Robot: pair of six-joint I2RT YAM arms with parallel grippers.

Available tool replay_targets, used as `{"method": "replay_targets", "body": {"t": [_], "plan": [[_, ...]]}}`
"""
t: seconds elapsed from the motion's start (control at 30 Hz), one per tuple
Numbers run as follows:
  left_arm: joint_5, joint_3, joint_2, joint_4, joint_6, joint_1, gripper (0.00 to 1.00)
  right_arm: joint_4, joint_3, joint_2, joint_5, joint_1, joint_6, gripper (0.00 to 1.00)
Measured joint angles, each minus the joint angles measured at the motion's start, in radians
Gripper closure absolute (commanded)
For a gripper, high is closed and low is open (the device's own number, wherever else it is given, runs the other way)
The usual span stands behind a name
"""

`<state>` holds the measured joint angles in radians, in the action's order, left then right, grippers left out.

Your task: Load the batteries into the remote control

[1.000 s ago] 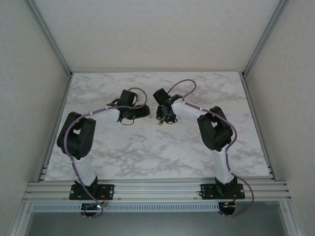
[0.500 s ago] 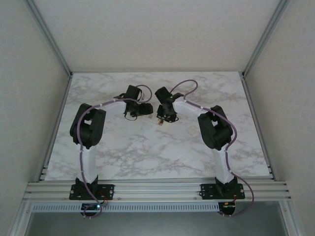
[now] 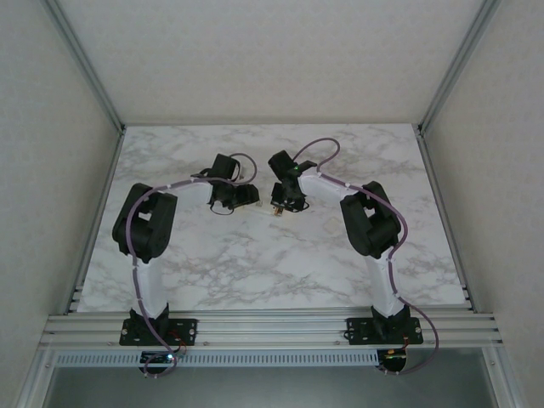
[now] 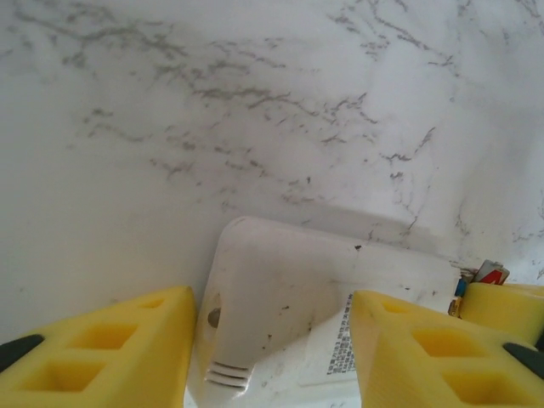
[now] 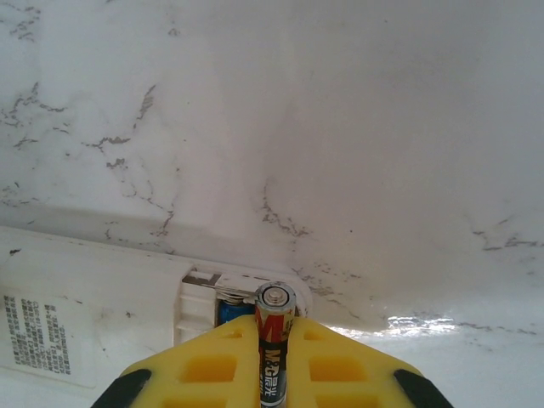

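Right wrist view: the right end effector (image 5: 270, 361) clamps a battery (image 5: 274, 327) at the remote (image 5: 85, 289)'s open compartment (image 5: 208, 304). Left wrist view: the left end effector (image 4: 272, 344) stands half open over the remote's far end on the counter (image 4: 255, 102).

Remote (image 4: 280, 297) lies flat on the counter (image 3: 255, 263), toward the rear centre, between the two arms. Left gripper (image 4: 270, 340) stands over one end of it. Right gripper (image 5: 274, 361) is at the opposite end, a battery (image 5: 274, 327) between its fingers, just beside the open compartment (image 5: 206, 308).
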<state>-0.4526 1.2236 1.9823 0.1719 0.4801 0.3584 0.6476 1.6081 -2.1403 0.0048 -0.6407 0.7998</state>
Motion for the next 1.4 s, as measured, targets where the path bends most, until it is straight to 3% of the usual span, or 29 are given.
{"method": "replay_targets", "body": {"t": [0.9,1.4], "plan": [[0.023,-0.028,-0.019,-0.019,0.074,0.006,0.5,0.026,0.002,0.006,-0.05,0.008,-0.081,0.89],[0.023,-0.028,-0.02,-0.017,0.074,0.006,0.51,0.067,-0.006,0.062,-0.005,0.008,-0.071,0.89]]}}
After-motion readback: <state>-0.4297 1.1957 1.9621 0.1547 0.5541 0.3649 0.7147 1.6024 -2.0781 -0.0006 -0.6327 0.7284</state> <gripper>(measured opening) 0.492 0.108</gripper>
